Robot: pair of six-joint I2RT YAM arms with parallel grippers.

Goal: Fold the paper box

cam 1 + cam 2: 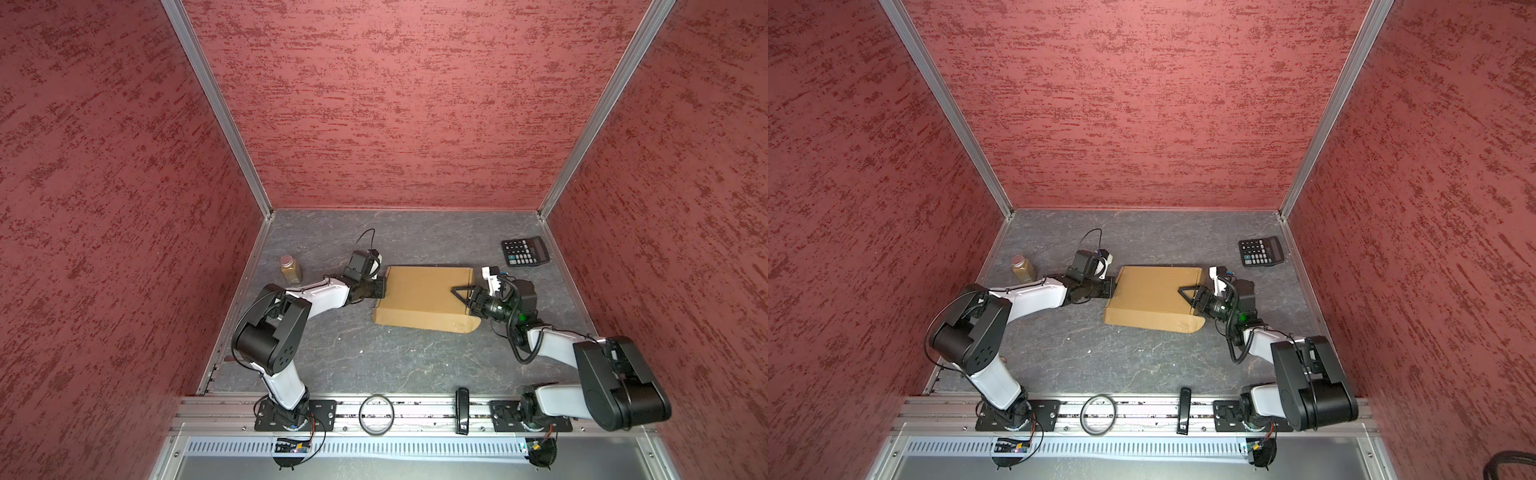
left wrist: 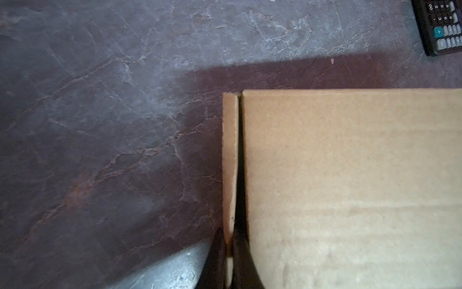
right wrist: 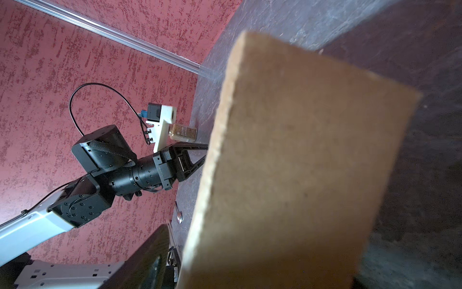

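Left wrist view: your paper box (image 2: pixel 350 187) lies mid-way across the table (image 2: pixel 100 125), its narrow side flap pinched tight in the left gripper (image 2: pixel 229 242). Right gripper (image 1: pixel 467 300) stands wide astride the box's right edge. Calculator (image 1: pixel 525 251) sits well apart, back right.

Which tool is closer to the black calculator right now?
Right. The right tool is over the paper box's right end, the end nearest the calculator. The left tool pinches a flap at the box's opposite, left end, with the whole box between it and the calculator.
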